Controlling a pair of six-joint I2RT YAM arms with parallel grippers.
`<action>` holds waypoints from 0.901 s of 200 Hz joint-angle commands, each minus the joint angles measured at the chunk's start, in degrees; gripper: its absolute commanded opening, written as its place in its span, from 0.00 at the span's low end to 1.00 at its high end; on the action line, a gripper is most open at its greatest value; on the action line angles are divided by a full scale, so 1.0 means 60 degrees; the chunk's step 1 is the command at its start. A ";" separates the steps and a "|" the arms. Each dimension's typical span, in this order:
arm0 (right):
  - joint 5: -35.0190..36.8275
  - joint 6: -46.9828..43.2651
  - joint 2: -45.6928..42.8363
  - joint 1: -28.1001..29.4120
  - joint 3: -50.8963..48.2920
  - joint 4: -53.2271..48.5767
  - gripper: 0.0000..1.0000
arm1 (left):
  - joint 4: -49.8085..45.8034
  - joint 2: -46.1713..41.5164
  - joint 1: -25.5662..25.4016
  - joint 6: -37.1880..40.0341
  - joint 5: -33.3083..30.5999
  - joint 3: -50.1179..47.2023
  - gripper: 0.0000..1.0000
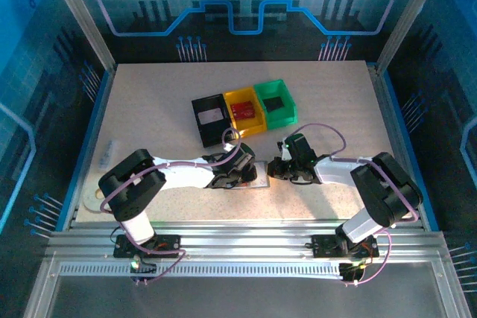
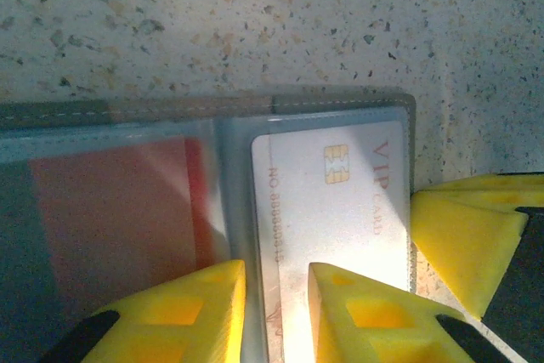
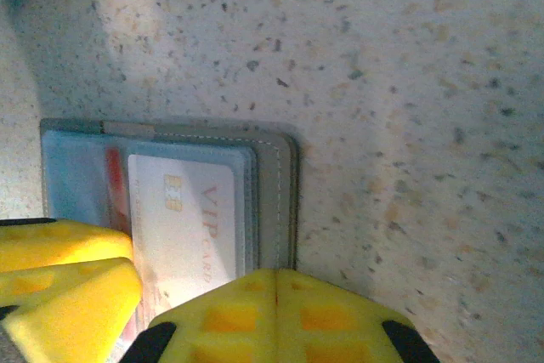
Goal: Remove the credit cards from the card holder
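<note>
The grey card holder (image 1: 258, 182) lies open and flat on the table between my two grippers. In the left wrist view its pale sleeves hold a reddish credit card (image 2: 119, 210) on the left and a whitish "VIP" credit card (image 2: 340, 201) on the right. My left gripper (image 2: 276, 312) is open by a narrow gap, its yellow fingertips (image 2: 187, 308) resting on the sleeves astride the white card's left edge. My right gripper (image 3: 276, 312) is shut, its joined tips pressed on the holder's grey right border (image 3: 276, 201). The white card (image 3: 183, 218) lies just left of them.
Three small bins stand in a row behind the holder: black (image 1: 200, 121), yellow (image 1: 240, 94) and green (image 1: 289, 102), each with something inside. A small pale object (image 1: 109, 153) lies by the table's left edge. Bare speckled tabletop (image 3: 408, 125) stretches right of the holder.
</note>
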 commanded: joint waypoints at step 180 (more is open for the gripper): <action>0.0197 0.0207 0.0978 0.0472 -0.0435 -0.0597 0.00 | 0.1156 -0.0705 -0.0064 -0.0319 -0.0304 -0.0652 0.16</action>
